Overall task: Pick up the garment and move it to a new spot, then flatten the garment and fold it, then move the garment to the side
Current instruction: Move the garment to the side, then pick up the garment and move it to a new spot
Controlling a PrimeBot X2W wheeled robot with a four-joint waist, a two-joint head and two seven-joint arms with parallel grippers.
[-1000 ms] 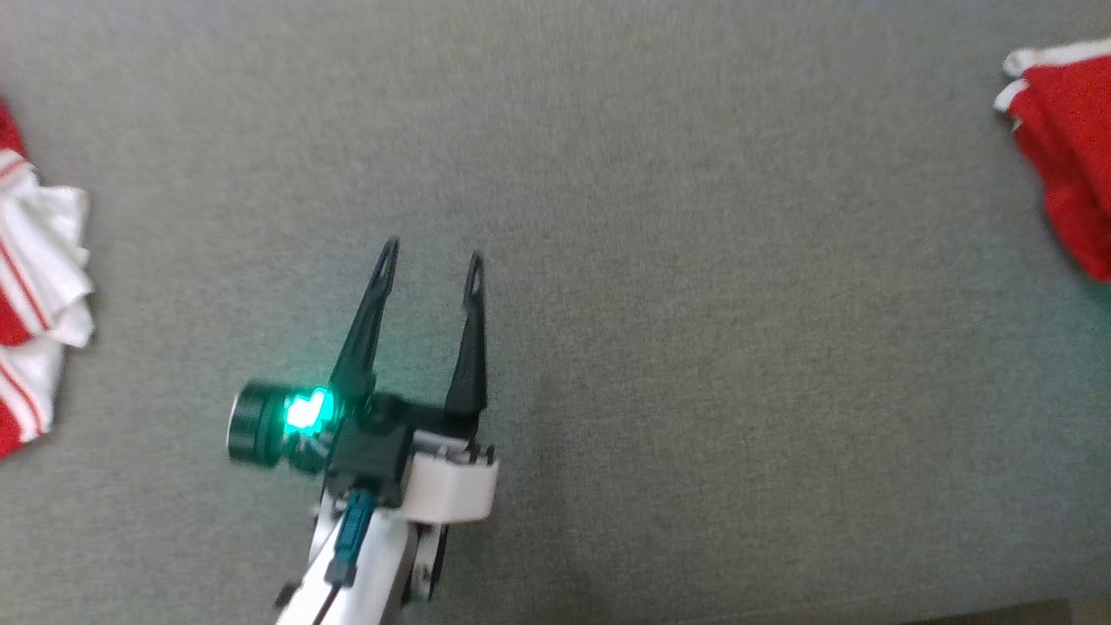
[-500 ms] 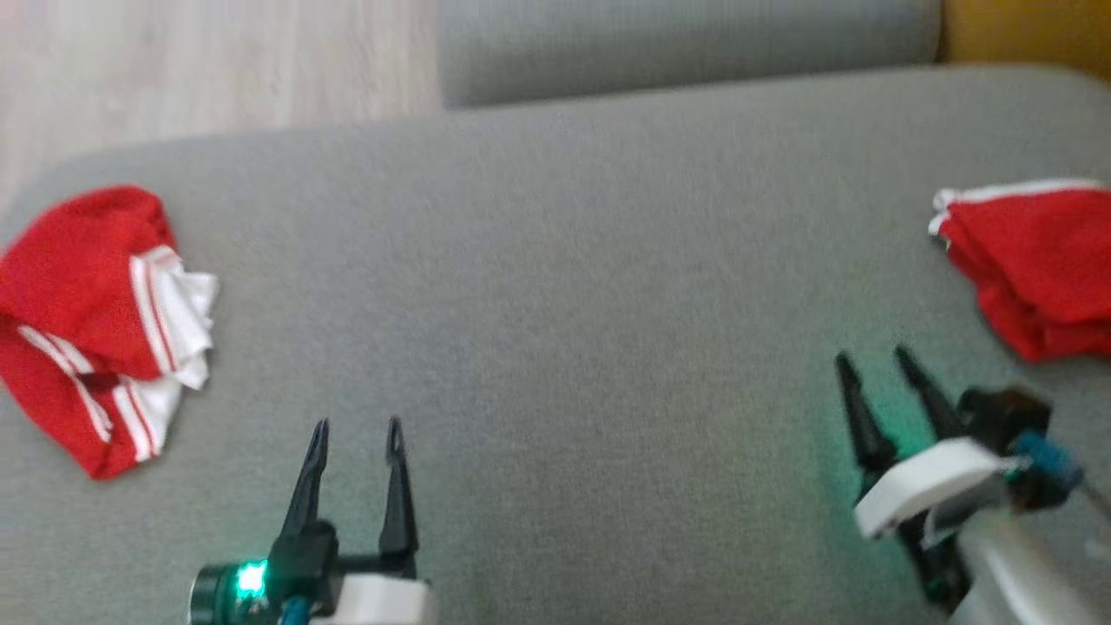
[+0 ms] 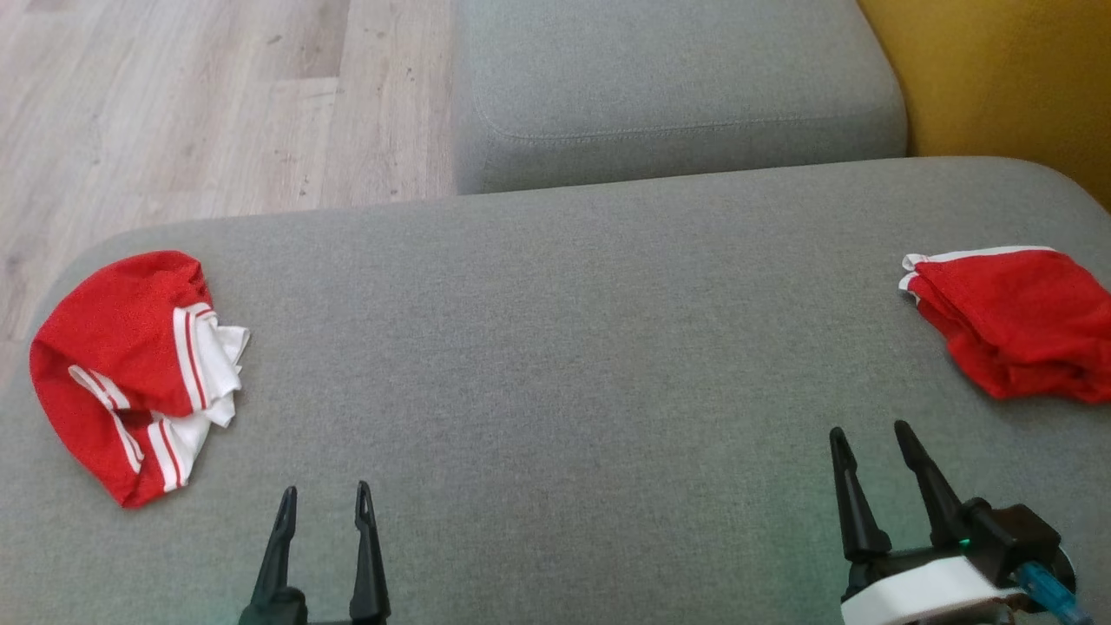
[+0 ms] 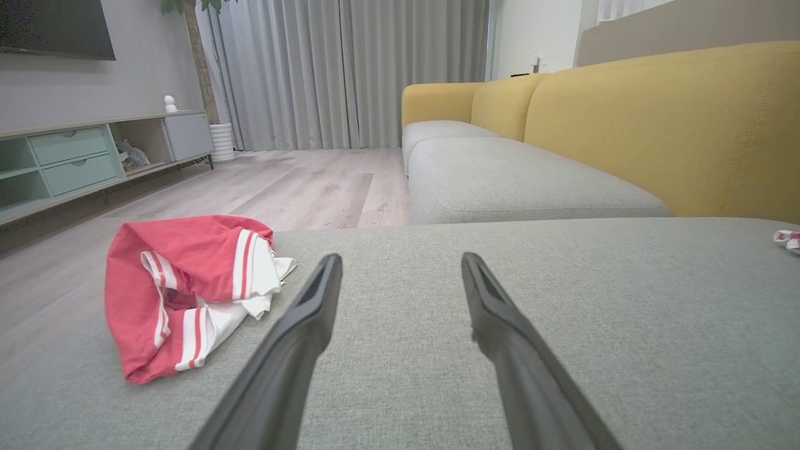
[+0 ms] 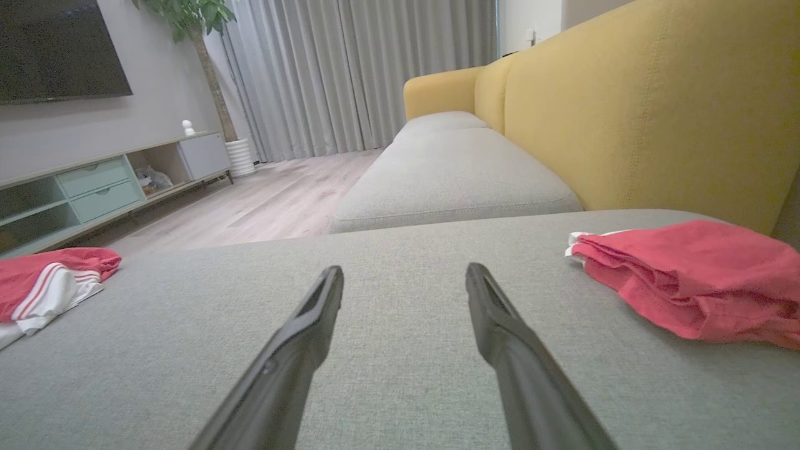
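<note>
A crumpled red garment with white striped trim (image 3: 130, 365) lies at the left end of the grey cushion (image 3: 564, 347); the left wrist view has it to the left of the fingers (image 4: 187, 281). A folded red garment with a white edge (image 3: 1015, 321) rests at the right end, also to the right in the right wrist view (image 5: 694, 281). My left gripper (image 3: 325, 490) hovers open near the front edge, right of the crumpled garment and apart from it (image 4: 401, 257). My right gripper (image 3: 870, 430) is open, in front of the folded garment, holding nothing (image 5: 405, 269).
A second grey seat cushion (image 3: 677, 87) lies beyond, with the yellow sofa back (image 3: 1007, 78) at the right. Wooden floor (image 3: 174, 104) lies past the cushion's left and far edge. A TV cabinet (image 4: 69, 162) stands across the room.
The head camera has tilted up, so the floor, far cushion and the left garment came fully into the picture. Both grippers stay open with nothing in them.
</note>
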